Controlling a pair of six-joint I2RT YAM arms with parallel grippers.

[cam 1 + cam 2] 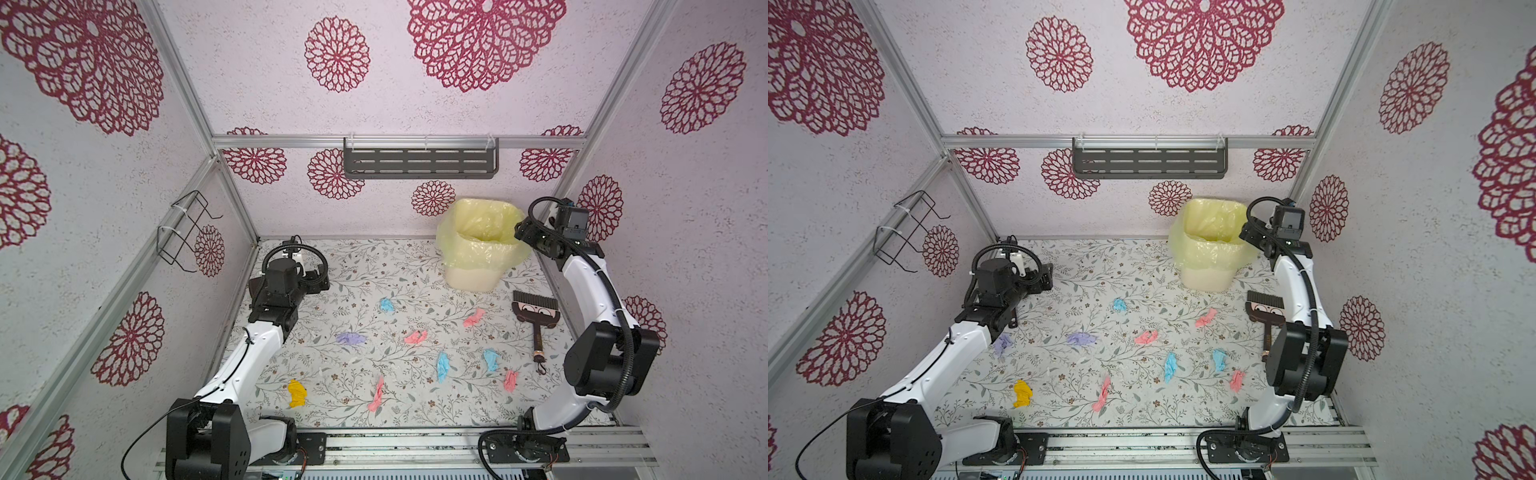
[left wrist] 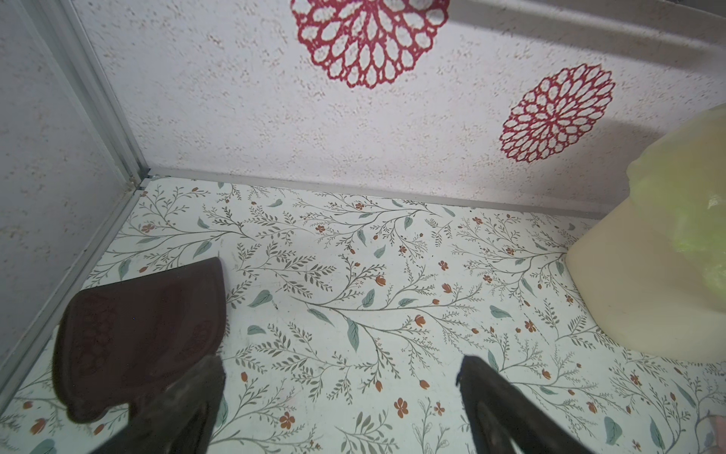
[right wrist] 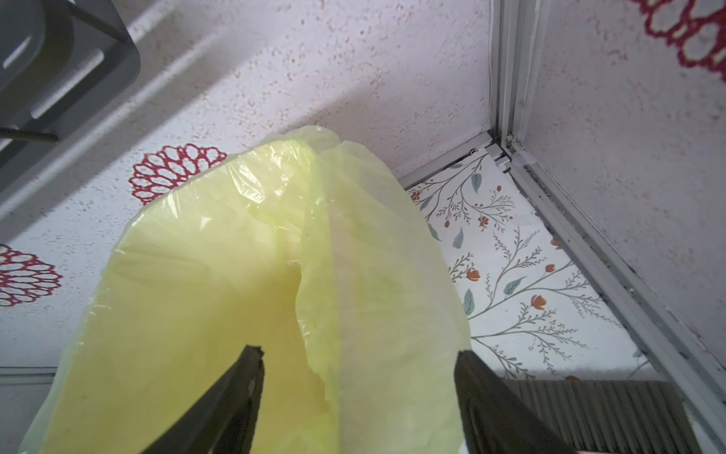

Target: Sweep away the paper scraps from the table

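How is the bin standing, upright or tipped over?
Upright. The bin rests on its base on the table, and its open mouth faces up.

Scraps across my surface, tools at its edges.
I see the paper scraps scattered over the middle and front of the surface; the bin stands back right, the brush lies before it, and the dustpan lies back left.
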